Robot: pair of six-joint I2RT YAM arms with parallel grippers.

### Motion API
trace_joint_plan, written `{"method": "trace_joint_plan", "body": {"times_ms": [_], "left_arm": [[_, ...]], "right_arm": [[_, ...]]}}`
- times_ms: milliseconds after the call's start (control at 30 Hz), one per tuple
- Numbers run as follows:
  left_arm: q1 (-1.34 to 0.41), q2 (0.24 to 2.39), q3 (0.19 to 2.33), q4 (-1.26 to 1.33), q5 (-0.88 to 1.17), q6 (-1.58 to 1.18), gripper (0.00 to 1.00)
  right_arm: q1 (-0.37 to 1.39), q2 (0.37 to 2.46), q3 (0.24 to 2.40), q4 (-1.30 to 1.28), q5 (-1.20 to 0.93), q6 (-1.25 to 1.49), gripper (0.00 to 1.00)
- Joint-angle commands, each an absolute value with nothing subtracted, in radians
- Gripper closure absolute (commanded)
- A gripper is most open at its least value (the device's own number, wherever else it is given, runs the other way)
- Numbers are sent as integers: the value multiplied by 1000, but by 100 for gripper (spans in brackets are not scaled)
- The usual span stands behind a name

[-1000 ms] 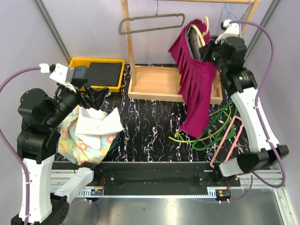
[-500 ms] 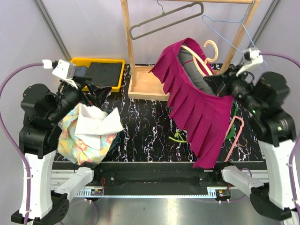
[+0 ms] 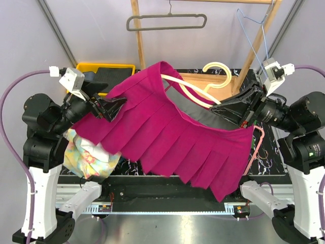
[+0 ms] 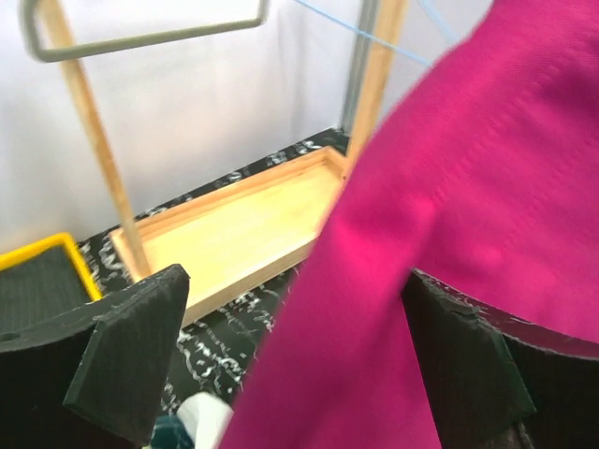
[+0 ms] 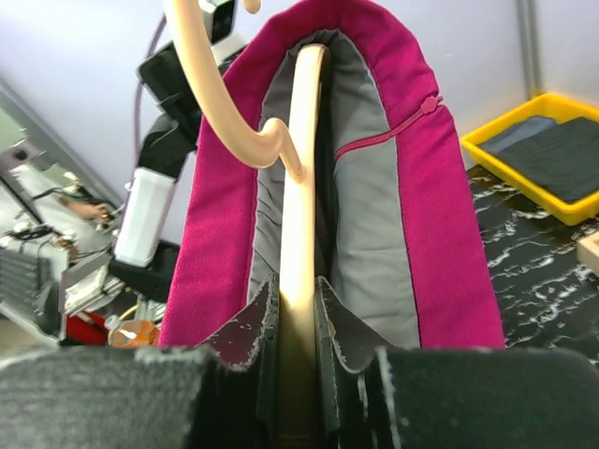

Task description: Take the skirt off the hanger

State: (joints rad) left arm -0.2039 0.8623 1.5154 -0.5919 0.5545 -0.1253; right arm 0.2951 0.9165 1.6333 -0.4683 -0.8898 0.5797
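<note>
At centre, skirt (image 3: 167, 137) on cream hanger (image 3: 218, 64). My right gripper (image 3: 238, 109), 3 o'clock, pinches hanger bar; left gripper (image 3: 109, 107), 9 o'clock, spread wide at skirt edge. Next: clamp fabric, pull off.

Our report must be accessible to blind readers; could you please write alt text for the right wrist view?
The fingers are shut on a cream hanger, seen close up. A pink skirt with grey lining wraps around the hanger. A yellow tray holding dark cloth sits at right on the black table.
</note>
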Motion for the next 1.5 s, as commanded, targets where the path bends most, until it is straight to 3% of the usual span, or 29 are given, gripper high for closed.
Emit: {"method": "trace_joint_plan", "body": {"times_ms": [0, 67, 133, 167, 200, 300, 433, 533, 600, 667, 733, 1200, 1467], "left_arm": [[-204, 899, 1519, -485, 704, -198, 1], [-206, 922, 1496, -447, 784, -260, 4], [-204, 948, 1499, -442, 865, -270, 29], [-204, 957, 1505, -448, 883, -285, 53], [-203, 963, 1509, -449, 890, -294, 64], [-202, 965, 1514, -457, 877, -293, 84], [-202, 963, 1554, -506, 856, -242, 85], [-203, 960, 1592, -578, 827, -170, 85], [-201, 957, 1604, -633, 818, -112, 80], [-202, 942, 1602, -652, 810, -86, 32], [-202, 928, 1591, -652, 824, -87, 1], [-202, 1011, 1454, -229, 1005, -477, 1], [-202, 1112, 1428, -71, 994, -578, 1]], "right_arm": [[301, 887, 1585, -217, -948, 730, 100], [301, 867, 1477, -49, -951, 822, 100], [301, 858, 1425, 53, -939, 879, 100], [301, 847, 1386, 67, -933, 885, 100], [301, 839, 1365, 78, -916, 887, 100], [301, 822, 1307, 86, -891, 846, 100], [301, 818, 1336, -128, -850, 671, 100], [299, 831, 1437, -360, -786, 471, 100], [301, 847, 1472, -450, -753, 393, 100], [302, 854, 1486, -459, -767, 390, 100], [301, 859, 1464, -430, -785, 426, 100], [304, 838, 1344, -212, -876, 618, 100], [318, 839, 1312, -126, -896, 690, 100]]}}
